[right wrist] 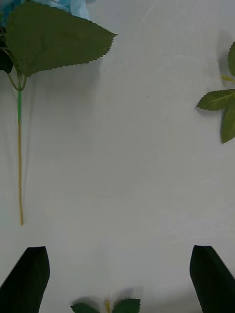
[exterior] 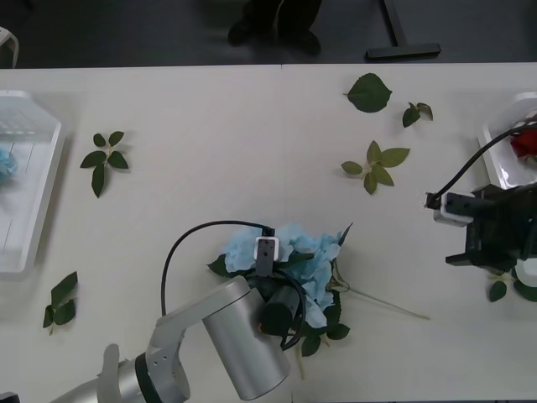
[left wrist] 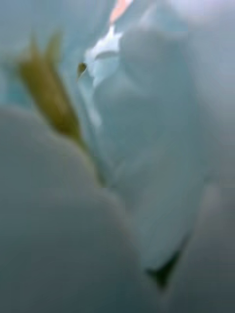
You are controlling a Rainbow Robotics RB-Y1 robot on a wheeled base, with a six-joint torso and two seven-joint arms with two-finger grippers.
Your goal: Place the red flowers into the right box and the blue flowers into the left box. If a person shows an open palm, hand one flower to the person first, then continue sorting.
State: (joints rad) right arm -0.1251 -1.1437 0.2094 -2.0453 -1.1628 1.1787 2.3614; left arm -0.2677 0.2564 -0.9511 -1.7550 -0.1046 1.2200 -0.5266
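A blue flower (exterior: 306, 256) with a fluffy pale-blue head lies at the table's front centre, its thin stem (exterior: 386, 304) trailing to the right. My left gripper (exterior: 284, 281) is pushed down into that head, and pale-blue petals (left wrist: 147, 146) press close against the left wrist camera. Another blue flower (exterior: 4, 159) lies in the left box (exterior: 33, 210). A red flower (exterior: 525, 143) rests in the right box (exterior: 495, 164). My right gripper (exterior: 491, 243) hovers open over bare table just in front of the right box. The right wrist view shows its black fingers (right wrist: 27, 279) spread wide, with the blue flower's leaf (right wrist: 54, 39) and stem (right wrist: 19, 161) farther off.
Loose green leaf sprigs (exterior: 503, 290) are scattered about: at the left (exterior: 105, 159), front left (exterior: 60, 298), centre right (exterior: 376, 164), far right (exterior: 369, 91) and under the right gripper. The table's far edge (exterior: 252, 65) borders dark floor.
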